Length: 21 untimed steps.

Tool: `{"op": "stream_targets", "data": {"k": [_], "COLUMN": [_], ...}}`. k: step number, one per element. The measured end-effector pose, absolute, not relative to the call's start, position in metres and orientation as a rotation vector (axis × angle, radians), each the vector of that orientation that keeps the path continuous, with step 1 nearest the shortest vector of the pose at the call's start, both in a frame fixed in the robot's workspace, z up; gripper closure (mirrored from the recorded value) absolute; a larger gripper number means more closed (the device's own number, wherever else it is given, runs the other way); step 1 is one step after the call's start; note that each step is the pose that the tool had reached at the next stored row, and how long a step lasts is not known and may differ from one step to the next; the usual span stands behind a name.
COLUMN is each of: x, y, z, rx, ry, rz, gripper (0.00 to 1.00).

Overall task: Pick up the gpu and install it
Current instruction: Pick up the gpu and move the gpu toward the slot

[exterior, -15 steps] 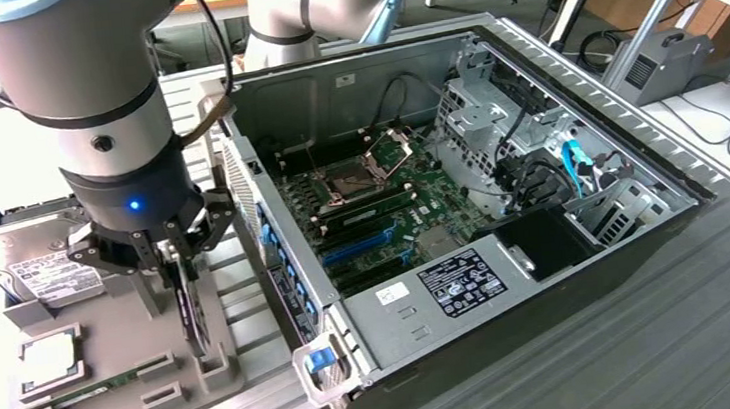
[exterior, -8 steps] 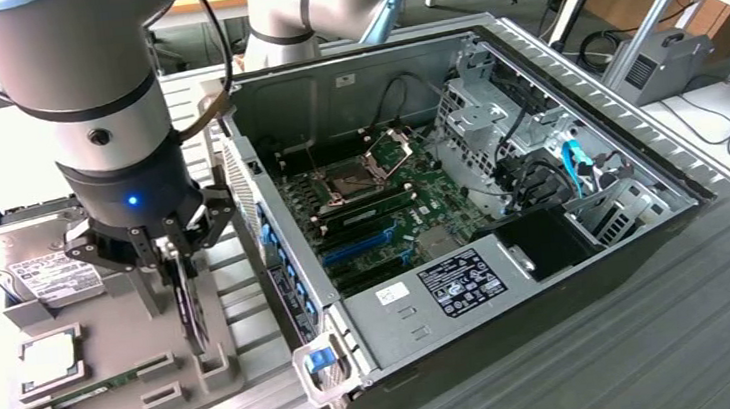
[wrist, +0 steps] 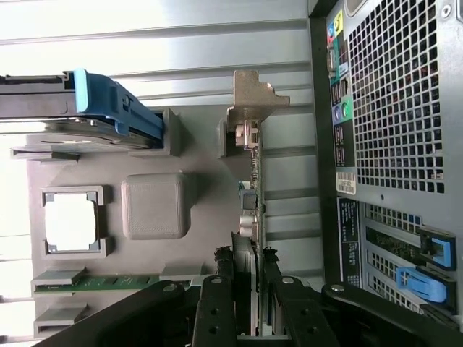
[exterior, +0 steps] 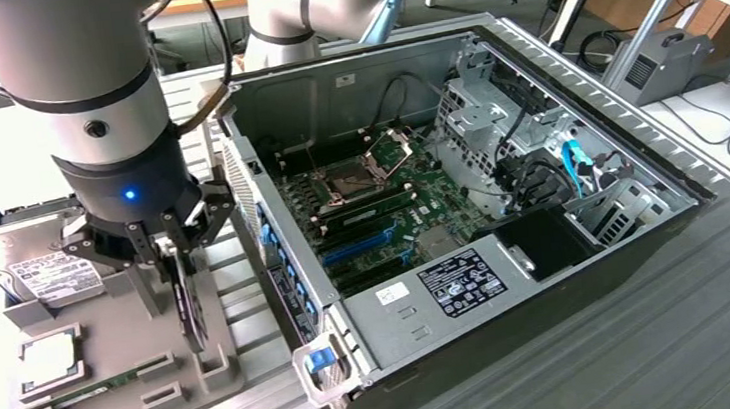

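Nearest, gray parts tray [exterior: 109,335] on desk [exterior: 699,333] w/ RAM stick [exterior: 95,389] & CPU [exterior: 51,355]. Tool [exterior: 176,253] clamped on gpu [exterior: 192,312] top edge; gpu upright just above tray, not yet in PC. HDD [exterior: 22,263] behind it. Open PC case [exterior: 366,64] just beside tray, exterior view's right.

Bright even light, blown-out glare, soft shadows

Pincer [wrist: 247,289] grips the gpu [wrist: 249,206]; it hangs upright just above the grey tray [wrist: 202,253].
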<state>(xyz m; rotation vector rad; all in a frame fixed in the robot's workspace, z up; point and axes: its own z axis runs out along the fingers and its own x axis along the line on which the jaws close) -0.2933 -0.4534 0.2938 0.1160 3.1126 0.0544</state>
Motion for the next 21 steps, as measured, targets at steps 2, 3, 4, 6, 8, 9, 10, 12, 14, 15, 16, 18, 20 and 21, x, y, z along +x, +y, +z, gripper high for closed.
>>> {"op": "stream_targets", "data": {"k": [2, 3, 4, 6, 8, 9, 10, 12, 14, 15, 16, 18, 20, 21], "x": [-0.293, -0.293, -0.293, -0.293, -0.293, -0.293, -0.293, -0.293, -0.293, -0.293, -0.293, -0.293, -0.293, -0.293], "y": [-0.453, -0.453, -0.453, -0.453, -0.453, -0.453, -0.453, -0.453, -0.453, -0.453, -0.453, -0.453, -0.453, -0.453], "z": [0.295, 0.296, 0.297, 0.298, 0.299, 0.3, 0.301, 0.302, 0.303, 0.304, 0.305, 0.306, 0.307, 0.308], "rx": [0.116, 0.116, 0.116, 0.116, 0.116, 0.116, 0.116, 0.116, 0.116, 0.116, 0.116, 0.116, 0.116, 0.116], "ry": [3.112, 3.113, 3.113, 3.112, 3.113, 3.113, 3.113, 3.112, 3.113, 3.113, 3.112, 3.113, 3.113, 3.113], "rz": [0.055, 0.054, 0.054, 0.055, 0.054, 0.054, 0.054, 0.054, 0.054, 0.054, 0.055, 0.054, 0.054, 0.054], "gripper": [0.74, 0.74, 0.74, 0.74, 0.74, 0.74, 0.74, 0.74, 0.74, 0.74, 0.74, 0.74, 0.74, 0.74]}}
